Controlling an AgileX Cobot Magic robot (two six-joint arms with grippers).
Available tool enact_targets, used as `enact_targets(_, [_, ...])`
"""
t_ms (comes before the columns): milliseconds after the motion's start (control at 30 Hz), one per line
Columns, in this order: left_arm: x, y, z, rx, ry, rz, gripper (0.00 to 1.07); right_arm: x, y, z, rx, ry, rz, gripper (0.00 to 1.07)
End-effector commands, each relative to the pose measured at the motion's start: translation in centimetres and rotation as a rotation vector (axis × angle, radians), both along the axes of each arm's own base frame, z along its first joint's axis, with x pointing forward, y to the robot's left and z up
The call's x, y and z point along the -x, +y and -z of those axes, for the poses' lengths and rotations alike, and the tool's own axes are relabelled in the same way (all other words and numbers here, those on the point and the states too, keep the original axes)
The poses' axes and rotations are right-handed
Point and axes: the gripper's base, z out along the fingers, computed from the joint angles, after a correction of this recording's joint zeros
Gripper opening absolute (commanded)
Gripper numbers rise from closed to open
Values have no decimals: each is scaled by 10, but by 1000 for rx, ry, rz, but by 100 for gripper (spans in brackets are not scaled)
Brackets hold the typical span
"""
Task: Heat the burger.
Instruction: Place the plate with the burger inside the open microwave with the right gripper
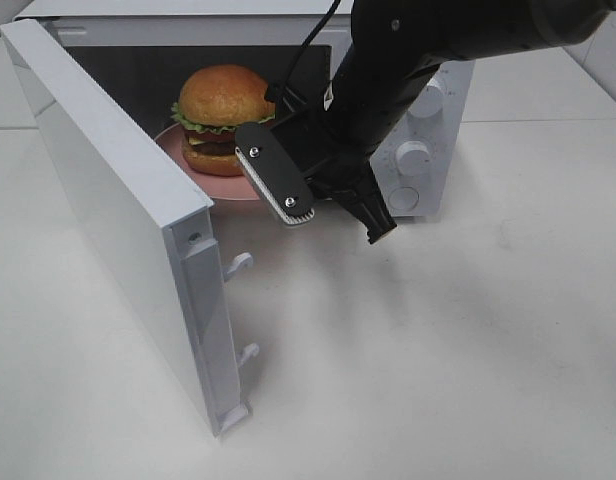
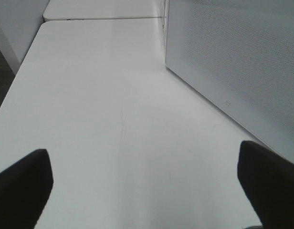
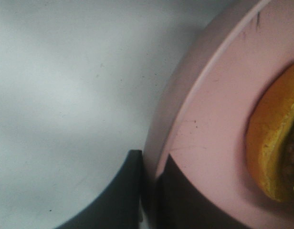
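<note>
The white microwave [image 1: 428, 120] stands with its door open; at its mouth is the pink plate [image 1: 203, 170], the burger [image 1: 226, 110] on top. Right gripper [image 3: 149, 160] — clamped on the plate's rim. Left gripper [image 2: 144, 176] — jaws wide apart, beside the microwave.

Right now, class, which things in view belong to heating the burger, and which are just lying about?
In the job: burger, pink plate under it, microwave, its open door, right gripper shut on the plate's rim.
Idle: left gripper, open over the table.
</note>
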Motion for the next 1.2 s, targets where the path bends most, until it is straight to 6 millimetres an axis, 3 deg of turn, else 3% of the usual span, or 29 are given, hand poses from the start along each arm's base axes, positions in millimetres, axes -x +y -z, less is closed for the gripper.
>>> enact_targets(33, [0,0,0,6,-6,3,98,-12,9,-9,-47,-69,12,0])
enact_targets(1200, [0,0,0,6,-6,3,98,-77,47,9,-98,-152,123,0])
